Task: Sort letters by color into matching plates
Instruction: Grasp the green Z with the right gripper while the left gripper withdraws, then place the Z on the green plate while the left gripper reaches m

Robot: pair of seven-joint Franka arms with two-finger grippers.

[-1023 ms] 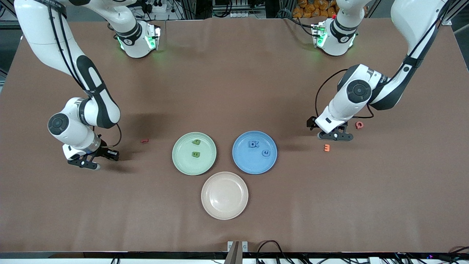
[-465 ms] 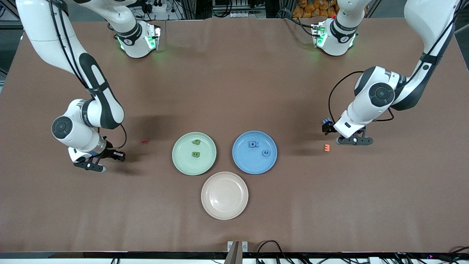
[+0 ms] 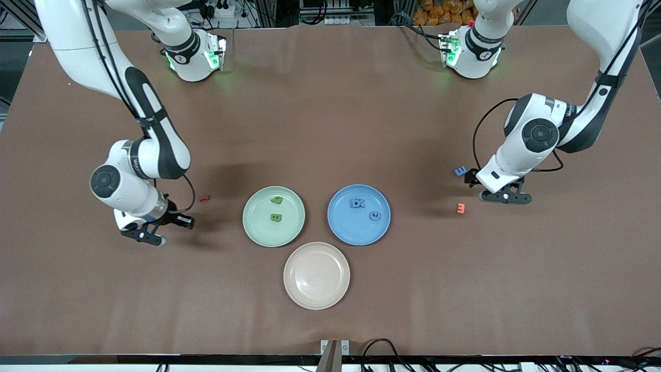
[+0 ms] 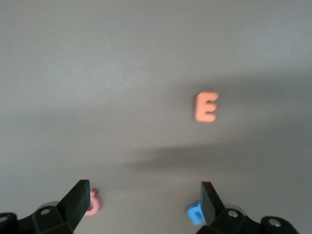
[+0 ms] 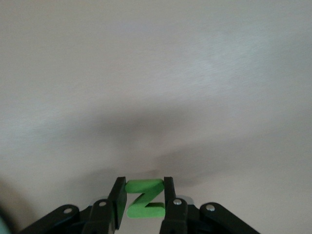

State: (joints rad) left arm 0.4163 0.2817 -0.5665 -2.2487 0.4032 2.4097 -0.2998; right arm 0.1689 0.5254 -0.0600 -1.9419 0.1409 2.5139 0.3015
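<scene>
Nearest the front camera, low in the frame's centre, the beige plate sits on the brown table, with a broad bare band of surface between it and the table's lower edge.

Above it stand the pale green plate, carrying two green letters, and just beside it the blue plate, carrying blue letters. The three rims lie close together but apart.

At the frame's lower left, my right gripper hangs over bare table, well apart from the green plate, its fingers clamped on a green Z. A red letter lies between it and that plate, slightly higher.

At the frame's right, my left gripper hovers well above the table with its fingers spread wide and nothing between them. An orange E lies just beside it toward the plates; a blue letter lies higher. My left wrist view shows a pink letter by one finger.

The upper half of the table lies open up to both arm bases.
</scene>
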